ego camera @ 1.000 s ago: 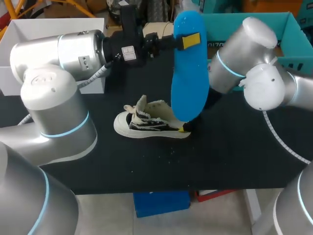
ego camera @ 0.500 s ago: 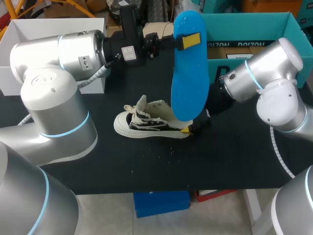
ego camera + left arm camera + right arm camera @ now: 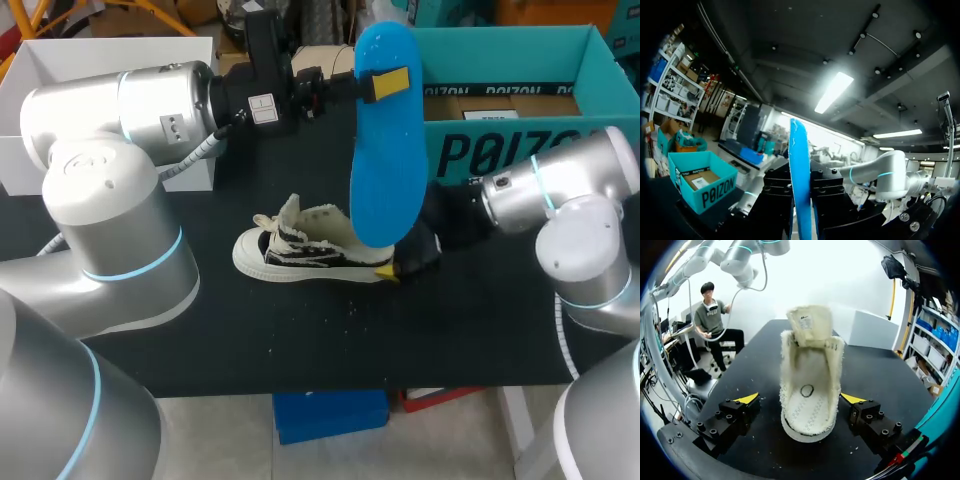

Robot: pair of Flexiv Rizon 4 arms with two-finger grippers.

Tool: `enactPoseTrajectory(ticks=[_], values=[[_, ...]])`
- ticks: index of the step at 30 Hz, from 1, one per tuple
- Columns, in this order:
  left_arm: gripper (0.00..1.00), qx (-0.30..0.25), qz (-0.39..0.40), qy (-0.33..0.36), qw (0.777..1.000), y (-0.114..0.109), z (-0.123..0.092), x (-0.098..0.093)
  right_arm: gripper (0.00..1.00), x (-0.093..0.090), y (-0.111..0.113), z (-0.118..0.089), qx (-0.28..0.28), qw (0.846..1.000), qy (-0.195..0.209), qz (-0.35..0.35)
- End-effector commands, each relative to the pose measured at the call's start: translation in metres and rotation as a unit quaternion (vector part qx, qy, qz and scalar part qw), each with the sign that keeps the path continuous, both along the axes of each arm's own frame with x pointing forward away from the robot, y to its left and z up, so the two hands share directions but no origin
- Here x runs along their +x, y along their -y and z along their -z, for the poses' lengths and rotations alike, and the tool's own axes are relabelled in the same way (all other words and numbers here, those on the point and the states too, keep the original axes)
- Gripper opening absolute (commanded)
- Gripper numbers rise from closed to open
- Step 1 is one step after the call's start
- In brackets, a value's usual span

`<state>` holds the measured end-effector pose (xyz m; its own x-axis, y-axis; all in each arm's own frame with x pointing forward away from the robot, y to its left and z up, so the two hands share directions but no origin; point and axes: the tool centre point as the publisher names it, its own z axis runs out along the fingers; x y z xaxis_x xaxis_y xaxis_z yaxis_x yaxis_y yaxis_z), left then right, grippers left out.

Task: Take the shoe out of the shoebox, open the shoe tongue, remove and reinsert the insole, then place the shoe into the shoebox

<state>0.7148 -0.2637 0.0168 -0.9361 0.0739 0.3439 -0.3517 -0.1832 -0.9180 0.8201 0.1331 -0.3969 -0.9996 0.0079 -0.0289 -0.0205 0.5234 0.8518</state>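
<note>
Head view: my right end effector [image 3: 398, 268] has backed slightly off the heel of the shoe [image 3: 300, 255], which lies on the counter [image 3: 300, 335]; its fingers are apart. My left end effector [image 3: 385, 83] stays clamped on the insole [image 3: 385, 160] above. I judge reinsertion comes next.

Blk lettering [image 3: 482, 152] on teal shoebox [image 3: 500, 45] side, sm. printed tag [image 3: 804, 320] on shoe tongue [image 3: 815, 335].

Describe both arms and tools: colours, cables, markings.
Left arm and right arm: silver-grey rounded housings, thin light-blue rings at the joints, a pale corrugated cable along each. Left tool: black body, small white label, yellow tips. Right tool: black bolted finger blocks, yellow wedge tips, red and green wires beside it.
</note>
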Motion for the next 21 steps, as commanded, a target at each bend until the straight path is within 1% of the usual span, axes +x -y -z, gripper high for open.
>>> enactPoseTrajectory(ticks=[1, 7, 11, 14, 16, 19, 21], values=[[0.00, 0.003, 0.000, 0.000, 1.000, 0.000, 0.000, -0.001, 1.00, 0.005, 0.002, 0.005, 0.015, 1.000, 0.001, 0.002], [0.00, 0.003, 0.000, 0.000, 1.000, 0.000, 0.000, -0.001, 1.00, 0.015, 0.008, 0.003, 0.001, 1.000, 0.004, 0.008], [0.00, 0.003, 0.000, 0.000, 1.000, 0.000, 0.000, -0.001, 1.00, 0.022, 0.013, -0.005, -0.038, 0.999, 0.010, 0.009], [0.00, 0.003, 0.000, 0.000, 1.000, 0.000, 0.000, -0.001, 1.00, 0.028, 0.017, -0.012, -0.086, 0.996, 0.004, 0.024], [0.00, 0.003, 0.000, 0.000, 1.000, 0.000, 0.000, -0.001, 1.00, 0.033, 0.019, -0.015, -0.140, 0.990, 0.002, 0.029], [0.00, 0.003, 0.000, 0.000, 1.000, 0.000, 0.000, -0.001, 1.00, 0.040, 0.017, -0.019, -0.194, 0.980, 0.004, 0.038], [0.00, 0.003, 0.000, 0.000, 1.000, 0.000, 0.000, -0.001, 1.00, 0.044, 0.014, -0.021, -0.238, 0.970, 0.011, 0.042]])
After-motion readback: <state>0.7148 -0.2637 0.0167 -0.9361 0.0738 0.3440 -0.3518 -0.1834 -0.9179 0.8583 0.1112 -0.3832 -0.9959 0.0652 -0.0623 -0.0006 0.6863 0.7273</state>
